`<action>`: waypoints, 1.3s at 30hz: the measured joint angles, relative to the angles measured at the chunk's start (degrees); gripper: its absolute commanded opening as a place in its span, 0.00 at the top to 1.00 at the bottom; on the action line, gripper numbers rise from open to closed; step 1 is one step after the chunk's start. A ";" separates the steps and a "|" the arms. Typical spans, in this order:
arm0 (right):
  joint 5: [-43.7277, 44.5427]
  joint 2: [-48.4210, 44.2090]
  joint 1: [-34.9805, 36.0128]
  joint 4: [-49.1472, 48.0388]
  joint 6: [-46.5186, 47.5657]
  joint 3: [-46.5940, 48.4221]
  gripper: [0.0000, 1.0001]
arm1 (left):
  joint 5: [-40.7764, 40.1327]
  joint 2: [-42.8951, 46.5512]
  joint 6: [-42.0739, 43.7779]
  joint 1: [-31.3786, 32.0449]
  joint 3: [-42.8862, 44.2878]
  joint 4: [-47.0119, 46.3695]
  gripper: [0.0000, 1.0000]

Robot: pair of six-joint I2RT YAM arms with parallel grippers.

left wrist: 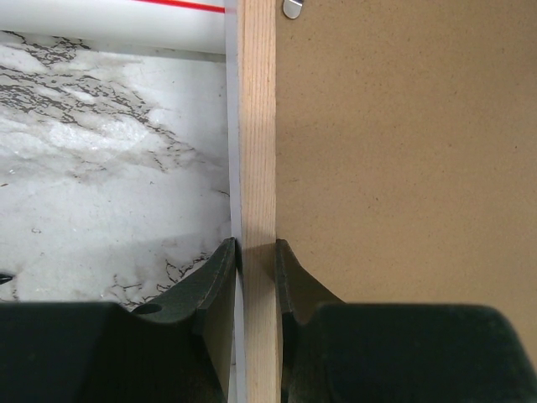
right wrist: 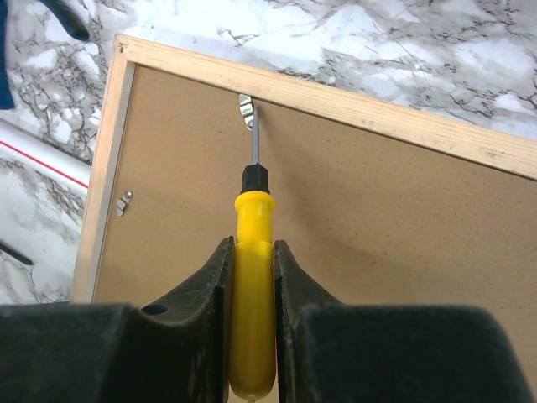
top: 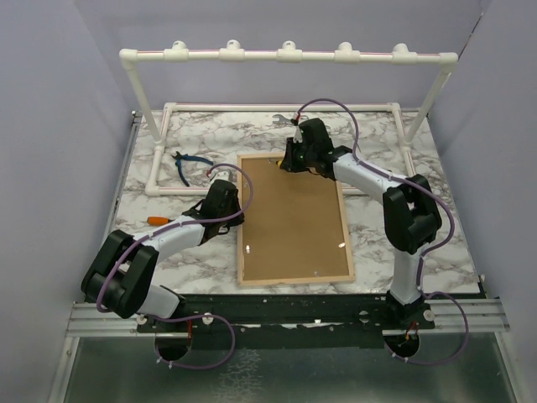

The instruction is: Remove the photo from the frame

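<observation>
A marble-patterned table (top: 159,252) fills the overhead view, with a white pipe rack (top: 285,55) along its far side. The frame (top: 294,218) lies flat at the centre, its brown back facing up. The left gripper (top: 228,201) sits at the frame's left edge and the right gripper (top: 289,159) at its far edge. Blue pliers (top: 191,164) lie apart to the left of both.

In the left wrist view, the 2 fingers (left wrist: 214,281) straddle the light wood rim (left wrist: 258,126). The jaws are narrow and pinch the rim, with marble outside the left finger and the backing board (left wrist: 403,168) past the right one. 1 metal clip (left wrist: 291,7) shows far ahead of the jaws.

In the right wrist view, the jaws are clamped on the yellow handle of a screwdriver (right wrist: 253,210). Its shaft runs straight ahead of the fingertips, and the tip meets a metal tab (right wrist: 246,107) just below the frame's far rim. The board spreads to both sides of the jaws, and another tab (right wrist: 124,201) sits to their left.
</observation>
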State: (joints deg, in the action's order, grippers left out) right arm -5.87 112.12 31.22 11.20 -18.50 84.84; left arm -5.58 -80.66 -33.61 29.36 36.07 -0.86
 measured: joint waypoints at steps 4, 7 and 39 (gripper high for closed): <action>-2.29 0.66 -0.66 -0.02 0.66 0.46 0.99 | -0.02 0.00 0.00 -0.07 0.00 0.11 0.83; -2.62 0.87 -0.70 0.00 1.01 0.63 0.99 | -0.04 0.00 0.02 -0.11 0.00 0.11 0.83; -7.06 3.89 -1.01 2.08 3.02 4.83 0.99 | -0.59 0.20 0.04 -0.15 0.00 0.52 0.86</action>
State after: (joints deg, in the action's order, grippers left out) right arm -12.93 116.01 30.22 13.28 -15.49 89.67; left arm -6.17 -80.47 -33.56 29.21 36.07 -0.34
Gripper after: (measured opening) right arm 0.198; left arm 0.220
